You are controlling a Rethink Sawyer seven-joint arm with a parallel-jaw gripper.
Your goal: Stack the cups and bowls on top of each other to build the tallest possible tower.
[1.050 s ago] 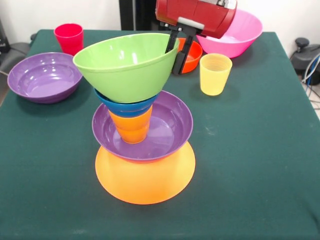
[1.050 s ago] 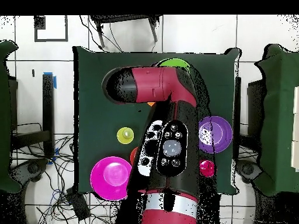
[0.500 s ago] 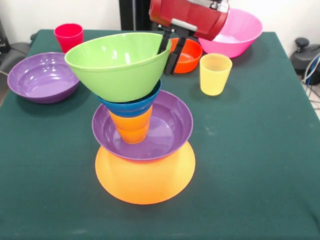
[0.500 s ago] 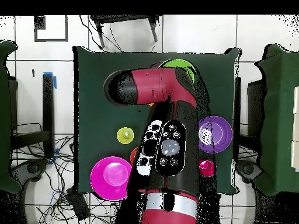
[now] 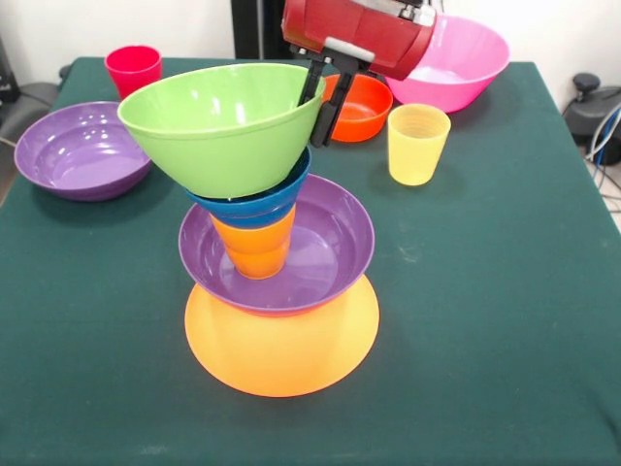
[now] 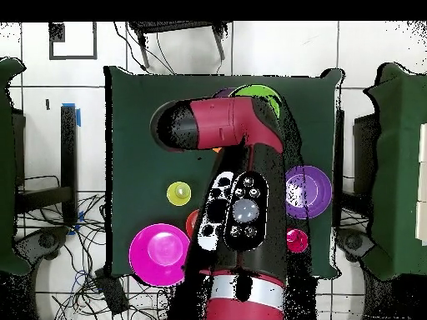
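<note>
The tower stands mid-table in the front view: an upturned yellow-orange bowl (image 5: 281, 345), a purple bowl (image 5: 325, 243), an orange cup (image 5: 254, 248) and a blue bowl (image 5: 254, 204). On top sits a green bowl (image 5: 218, 121), tilted and overhanging to the left. My gripper (image 5: 313, 112) is shut on the green bowl's right rim, one finger inside and one outside. Loose pieces are a red-pink cup (image 5: 133, 68), a yellow cup (image 5: 417, 144), a second purple bowl (image 5: 82, 146), an orange-red bowl (image 5: 361, 105) and a pink bowl (image 5: 456, 63). From overhead the arm (image 6: 238, 167) hides most of the tower; only the green bowl (image 6: 257, 92), an edge of the purple bowl and a bit of orange peek out.
Overhead, the yellow cup (image 6: 178, 193), pink bowl (image 6: 158, 254), purple bowl (image 6: 307, 192) and red-pink cup (image 6: 295, 240) flank the arm. The green table (image 5: 485, 320) is bare at the front and right in the front view. Cables lie off its right edge.
My gripper has carried the green bowl leftward in the front view, so it now overhangs the blue bowl more to the left. The rest of the tower has not moved.
</note>
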